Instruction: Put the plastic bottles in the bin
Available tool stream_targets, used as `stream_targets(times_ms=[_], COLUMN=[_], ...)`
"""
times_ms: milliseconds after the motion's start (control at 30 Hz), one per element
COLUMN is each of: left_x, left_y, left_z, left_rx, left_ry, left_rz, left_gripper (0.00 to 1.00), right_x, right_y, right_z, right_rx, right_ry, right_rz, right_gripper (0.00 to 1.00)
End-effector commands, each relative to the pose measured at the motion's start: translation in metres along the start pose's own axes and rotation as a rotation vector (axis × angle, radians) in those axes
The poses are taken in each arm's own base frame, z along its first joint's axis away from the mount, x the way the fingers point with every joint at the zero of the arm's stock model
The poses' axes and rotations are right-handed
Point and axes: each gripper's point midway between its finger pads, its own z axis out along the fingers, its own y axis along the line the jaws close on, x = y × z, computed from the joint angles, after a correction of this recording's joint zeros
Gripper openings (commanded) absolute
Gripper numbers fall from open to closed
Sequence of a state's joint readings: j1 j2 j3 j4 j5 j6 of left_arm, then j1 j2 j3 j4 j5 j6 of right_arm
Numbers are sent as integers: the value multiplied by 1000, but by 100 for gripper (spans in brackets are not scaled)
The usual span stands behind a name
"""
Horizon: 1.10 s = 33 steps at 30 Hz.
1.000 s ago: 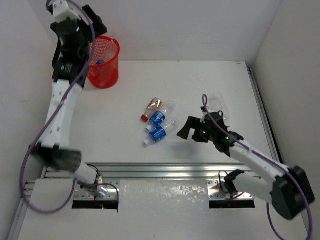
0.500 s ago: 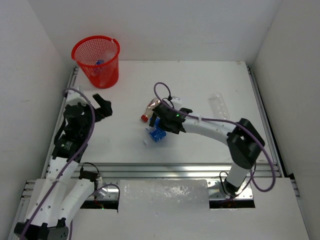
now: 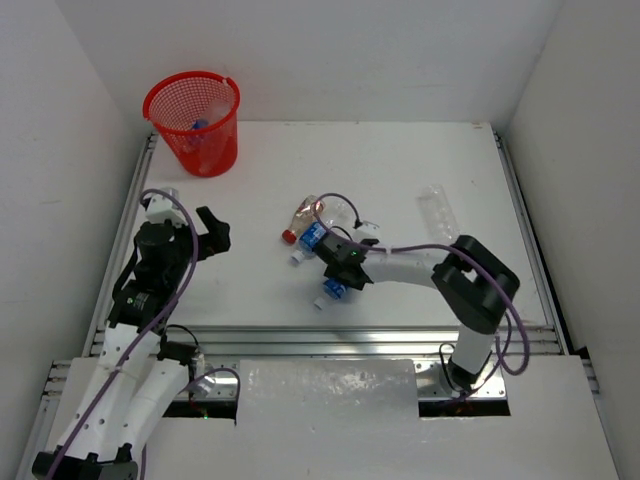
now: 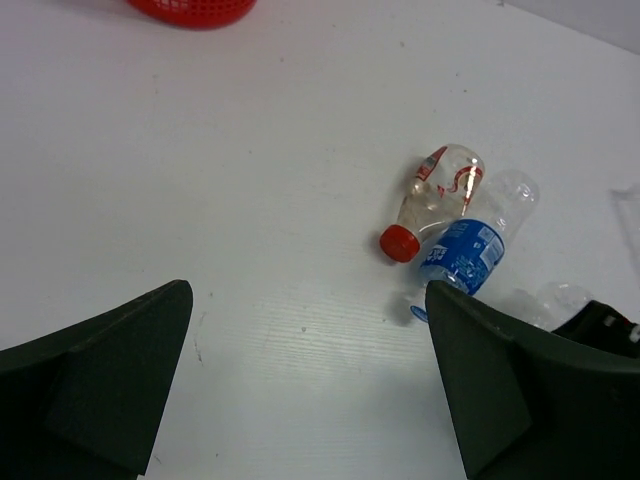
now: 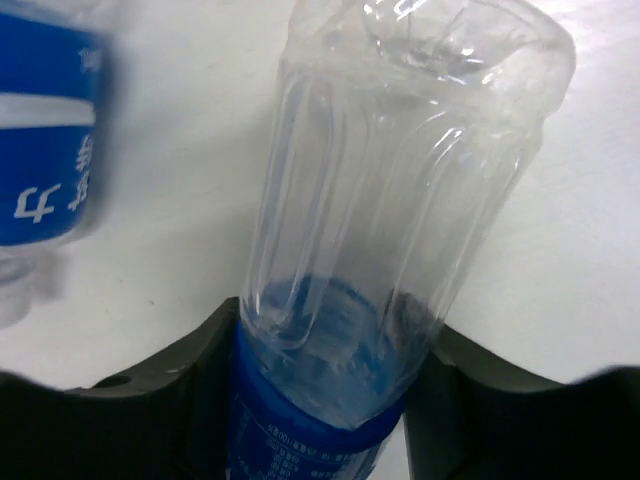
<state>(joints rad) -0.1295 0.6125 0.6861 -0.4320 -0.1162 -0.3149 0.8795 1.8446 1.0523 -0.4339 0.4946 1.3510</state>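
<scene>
The red mesh bin (image 3: 190, 120) stands at the far left corner, with a bottle (image 3: 199, 127) inside it. My right gripper (image 3: 341, 267) is shut on a blue-labelled plastic bottle (image 3: 333, 289) at mid-table; the right wrist view shows that clear ribbed bottle (image 5: 390, 200) squeezed between both fingers (image 5: 215, 345). Just beyond lie a red-capped bottle (image 3: 303, 217) and another blue-labelled bottle (image 3: 312, 238), touching each other. A clear bottle (image 3: 437, 208) lies alone at the right. My left gripper (image 3: 215, 232) hovers open and empty left of the cluster, its camera on the red-capped bottle (image 4: 440, 195).
White walls close in the table at the back and on both sides. A metal rail (image 3: 330, 340) runs along the near edge in front of the arm bases. The bin's lower rim (image 4: 190, 10) shows at the top of the left wrist view.
My left arm came down from the bin to the table's left side. My right arm swung from the right to the bottle cluster, shut on a blue-labelled bottle and drew it nearer.
</scene>
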Motion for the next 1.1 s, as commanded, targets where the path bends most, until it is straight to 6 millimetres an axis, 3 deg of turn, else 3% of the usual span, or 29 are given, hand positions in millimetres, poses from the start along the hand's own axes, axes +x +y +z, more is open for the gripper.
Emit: stream_targets(times_ms=[0, 100, 133, 167, 200, 233, 267, 333, 367, 400, 467, 500, 700, 867, 900, 967, 1000, 1067], left_x=[-21, -8, 2, 17, 9, 18, 16, 28, 30, 30, 36, 41, 44, 39, 39, 39, 35, 38], left_y=[-19, -52, -74, -84, -102, -124, -138, -165, -176, -187, -214, -224, -262, -276, -277, -281, -284, -283], left_z=[-4, -5, -11, -8, -11, -24, -22, -36, -37, -43, -59, -70, -119, -138, -137, -135, -133, -119], left_rx=[87, 268, 394, 456, 567, 700, 786, 907, 940, 988, 1078, 1127, 1385, 1476, 1470, 1467, 1459, 1376], left_ry=[-53, 6, 64, 120, 95, 173, 164, 244, 267, 256, 273, 283, 275, 256, 252, 262, 260, 281], left_rz=[-21, -74, -123, -154, -168, -220, -224, -230, -214, -179, -132, -108, -69, -56, -59, -48, -45, -29], left_gripper=[100, 100, 100, 100, 100, 100, 100, 100, 100, 100, 100, 100, 100, 100, 95, 58, 27, 0], right_x=[-5, -17, -21, -32, -33, -19, -21, 3, 11, 7, 13, 12, 10, 2, 6, 5, 4, -2], right_y=[-11, -11, -5, 8, 17, 33, 41, 45, 40, 38, 32, 29, 35, 45, 45, 46, 47, 44], right_z=[-10, -32, -41, -62, -75, -97, -129, -173, -185, -209, -233, -251, -289, -290, -295, -300, -299, -293], right_rx=[-78, -204, -264, -405, -512, -690, -875, -1137, -1208, -1279, -1387, -1450, -1557, -1531, -1562, -1585, -1573, -1521], right_ry=[-60, -124, -138, -210, -239, -203, -302, -294, -305, -356, -382, -421, -397, -385, -370, -379, -386, -413], right_rz=[36, -64, -89, -182, -256, -342, -469, -656, -742, -769, -832, -849, -908, -914, -930, -933, -931, -920], right_gripper=[40, 25, 22, 22, 22, 22, 22, 23, 21, 20, 10, 10, 11, 11, 11, 15, 23, 48])
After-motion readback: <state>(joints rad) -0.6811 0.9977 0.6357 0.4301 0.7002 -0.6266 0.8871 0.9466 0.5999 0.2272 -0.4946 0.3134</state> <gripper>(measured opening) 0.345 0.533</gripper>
